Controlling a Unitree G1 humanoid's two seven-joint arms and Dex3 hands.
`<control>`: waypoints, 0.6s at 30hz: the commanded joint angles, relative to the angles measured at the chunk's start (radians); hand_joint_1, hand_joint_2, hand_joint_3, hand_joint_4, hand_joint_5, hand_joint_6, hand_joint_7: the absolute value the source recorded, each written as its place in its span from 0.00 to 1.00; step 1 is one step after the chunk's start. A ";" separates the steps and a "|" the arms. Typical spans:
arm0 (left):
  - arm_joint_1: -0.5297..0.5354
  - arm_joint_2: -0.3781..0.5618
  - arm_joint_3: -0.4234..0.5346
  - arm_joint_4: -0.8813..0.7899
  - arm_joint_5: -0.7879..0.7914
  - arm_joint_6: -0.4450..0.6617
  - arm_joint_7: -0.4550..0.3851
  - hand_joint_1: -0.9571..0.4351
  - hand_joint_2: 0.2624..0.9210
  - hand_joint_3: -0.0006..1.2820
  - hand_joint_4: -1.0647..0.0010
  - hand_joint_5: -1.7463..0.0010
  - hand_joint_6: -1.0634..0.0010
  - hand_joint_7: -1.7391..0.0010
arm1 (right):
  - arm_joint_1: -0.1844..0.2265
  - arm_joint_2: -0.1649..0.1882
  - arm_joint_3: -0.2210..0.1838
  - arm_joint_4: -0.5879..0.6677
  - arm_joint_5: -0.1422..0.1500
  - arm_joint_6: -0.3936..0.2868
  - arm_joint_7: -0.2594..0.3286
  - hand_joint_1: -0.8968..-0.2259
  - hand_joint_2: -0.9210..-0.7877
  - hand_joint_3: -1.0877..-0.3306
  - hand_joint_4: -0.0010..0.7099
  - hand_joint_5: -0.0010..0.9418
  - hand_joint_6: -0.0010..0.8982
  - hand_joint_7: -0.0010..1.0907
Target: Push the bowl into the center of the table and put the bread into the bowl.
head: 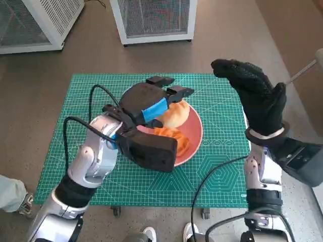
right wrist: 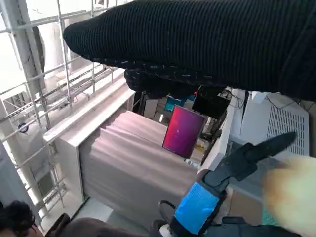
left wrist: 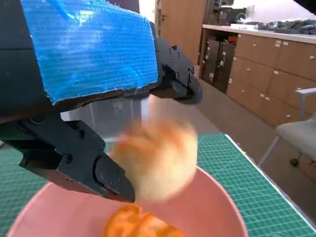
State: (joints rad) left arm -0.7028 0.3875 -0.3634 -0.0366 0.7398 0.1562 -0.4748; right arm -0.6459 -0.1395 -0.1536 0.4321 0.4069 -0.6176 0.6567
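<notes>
A pink bowl [head: 196,132] stands near the middle of the green mat, with an orange piece of food [head: 175,139] in it. The pale round bread [head: 175,115] is falling toward the bowl, just under my left hand [head: 146,108]. In the left wrist view the bread [left wrist: 158,163] is blurred between the spread black fingers [left wrist: 106,177], over the bowl [left wrist: 217,207], and nothing grips it. My gloved right hand [head: 255,96] is raised above the table's right side and holds nothing.
The green cutting mat [head: 101,171] covers the table. Two white mesh cabinets [head: 154,17] stand on the floor behind it. A person's foot [head: 12,199] shows at the left edge, and shoes at the front edge. A grey box [head: 303,161] sits by my right arm.
</notes>
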 commanded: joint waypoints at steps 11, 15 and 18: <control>0.066 0.026 0.154 -0.111 -0.163 0.022 -0.017 0.47 0.85 0.00 0.93 1.00 0.73 1.00 | 0.026 0.005 0.002 -0.003 0.000 0.015 -0.002 0.26 0.00 0.43 0.29 0.00 0.14 0.31; 0.088 0.021 0.219 -0.128 -0.247 0.008 -0.001 0.47 0.87 0.01 0.95 1.00 0.75 1.00 | 0.024 0.005 0.001 -0.005 -0.001 0.018 -0.005 0.26 0.00 0.43 0.29 0.00 0.14 0.31; 0.121 -0.006 0.305 -0.136 -0.357 -0.039 0.047 0.46 0.89 0.01 0.98 1.00 0.80 1.00 | 0.020 0.004 0.000 -0.005 -0.005 0.022 -0.010 0.26 0.00 0.43 0.29 0.00 0.14 0.31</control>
State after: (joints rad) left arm -0.6166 0.3961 -0.1322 -0.1489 0.4695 0.1580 -0.4715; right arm -0.6434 -0.1359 -0.1524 0.4253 0.4068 -0.6099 0.6558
